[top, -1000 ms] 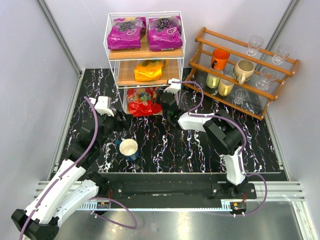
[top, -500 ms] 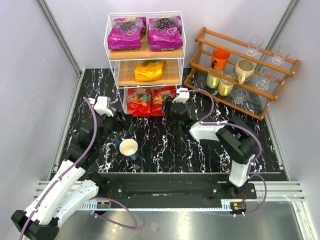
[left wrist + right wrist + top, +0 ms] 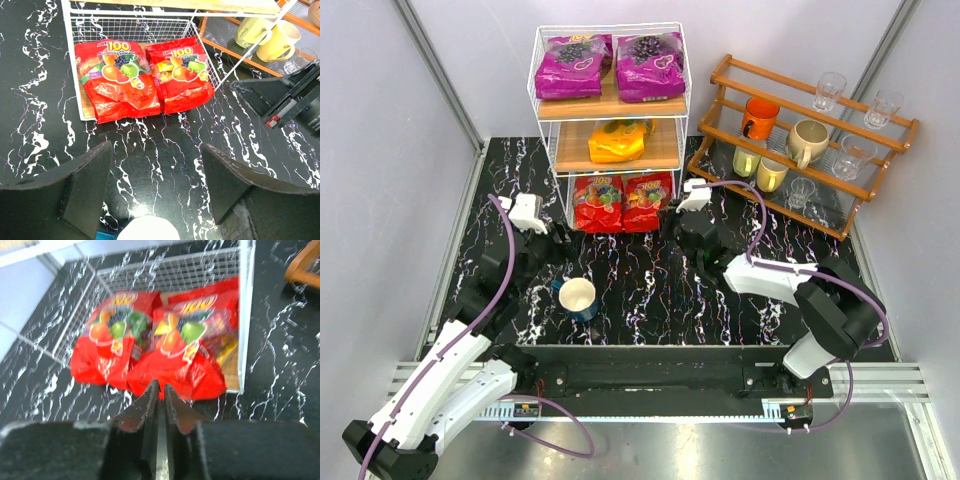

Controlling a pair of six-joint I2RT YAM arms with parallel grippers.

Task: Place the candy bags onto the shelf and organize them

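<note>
Black marbled tabletop [image 3: 650,290] held the shelf [image 3: 665,148] with five candy bags [image 3: 117,80] aboard; the empty, pinched-shut right claw [image 3: 158,387] near its bottom tier might drag overhanging red ones off, left claw [image 3: 156,150] gaping wide.

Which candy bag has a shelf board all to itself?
The orange-yellow bag, alone on the middle board. The purple bags share the top, the red bags the bottom.

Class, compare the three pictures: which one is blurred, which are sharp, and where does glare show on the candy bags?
Right wrist view: blurred, the red bags and their print smeared, the right hand soft. Left wrist view: sharp, print readable, white glare on the bags' creased lower halves. Top external view: sharp, evenly lit, slight sheen on the purple bags.
</note>
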